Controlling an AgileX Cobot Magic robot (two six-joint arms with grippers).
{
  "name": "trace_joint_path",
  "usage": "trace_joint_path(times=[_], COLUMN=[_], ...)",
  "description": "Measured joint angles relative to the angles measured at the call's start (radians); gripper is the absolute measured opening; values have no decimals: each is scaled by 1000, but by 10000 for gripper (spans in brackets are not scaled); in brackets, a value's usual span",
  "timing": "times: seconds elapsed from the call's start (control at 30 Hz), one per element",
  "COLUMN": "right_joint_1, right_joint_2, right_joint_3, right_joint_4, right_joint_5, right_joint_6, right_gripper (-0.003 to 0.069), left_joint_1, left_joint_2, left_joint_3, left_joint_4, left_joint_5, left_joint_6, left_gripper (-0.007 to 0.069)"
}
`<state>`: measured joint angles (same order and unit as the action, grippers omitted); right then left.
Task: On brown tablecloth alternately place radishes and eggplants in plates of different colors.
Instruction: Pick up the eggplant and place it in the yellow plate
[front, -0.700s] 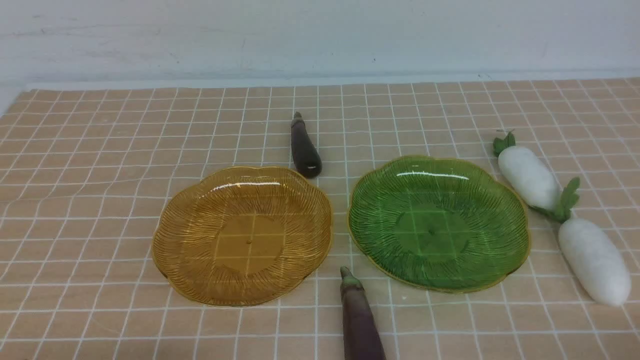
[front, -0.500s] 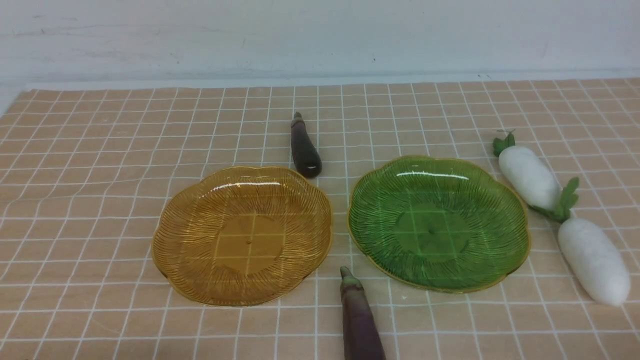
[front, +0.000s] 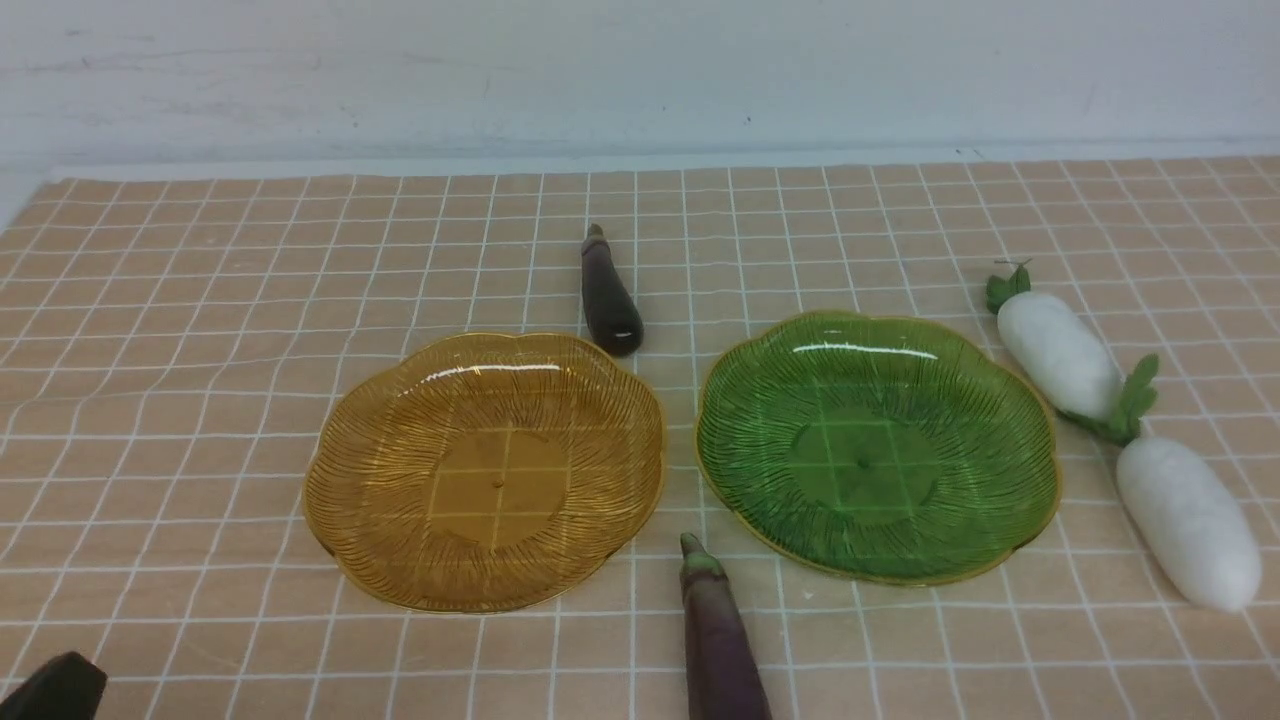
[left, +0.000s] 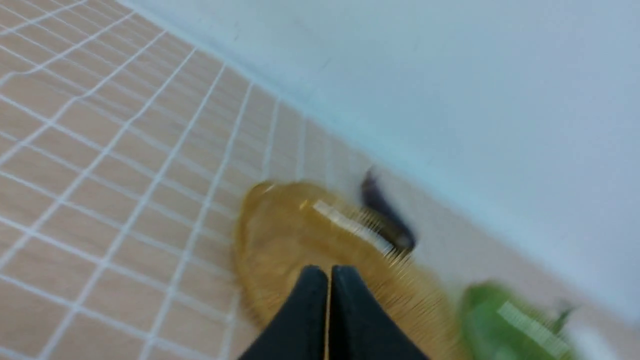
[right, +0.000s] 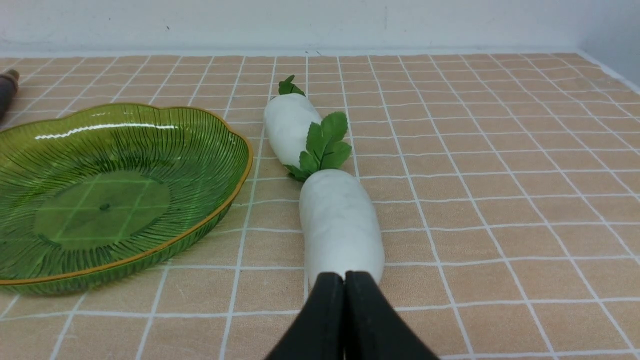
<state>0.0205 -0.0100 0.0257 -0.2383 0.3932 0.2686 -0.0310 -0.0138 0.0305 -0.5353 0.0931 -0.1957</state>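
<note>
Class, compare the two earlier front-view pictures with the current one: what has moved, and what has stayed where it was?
The left arm's dark tip has come into the near left corner of the front view; its end effector is shut and empty. Nothing was grasped or released. The amber plate, green plate, far eggplant, near eggplant, far radish and near radish have not moved.
</note>
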Motion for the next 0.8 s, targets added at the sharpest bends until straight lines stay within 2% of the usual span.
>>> trace_joint_path(times=[0.17, 0.27, 0.4, 0.5, 0.6, 0.67, 0.8], right_joint_1=[0, 0, 0, 0, 0, 0, 0], right_joint_2=[0, 0, 0, 0, 0, 0, 0], right_joint_3=[0, 0, 2, 2, 2, 2, 2], right_joint_4=[-11, -30, 8, 101, 190, 211, 220], right_joint_5=[0, 0, -47, -172, -323, -378, -438], right_joint_6=[0, -1, 14, 64, 135, 149, 158], right_gripper=[-11, -11, -11, -11, -11, -11, -11], left_joint_1=[0, 0, 0, 0, 0, 0, -4], left_joint_2=[0, 0, 105, 369, 666, 801, 998], left_joint_3=[-9, -106, -404, -657, -779, -789, -789], left_joint_4=[-81, -68, 24, 100, 164, 188, 222], left_joint_5=[-179, -153, 114, 542, 902, 963, 966], left_joint_6=[-6, -3, 80, 127, 177, 226, 284], left_gripper=[-3, -3, -3, -3, -3, -3, -3])
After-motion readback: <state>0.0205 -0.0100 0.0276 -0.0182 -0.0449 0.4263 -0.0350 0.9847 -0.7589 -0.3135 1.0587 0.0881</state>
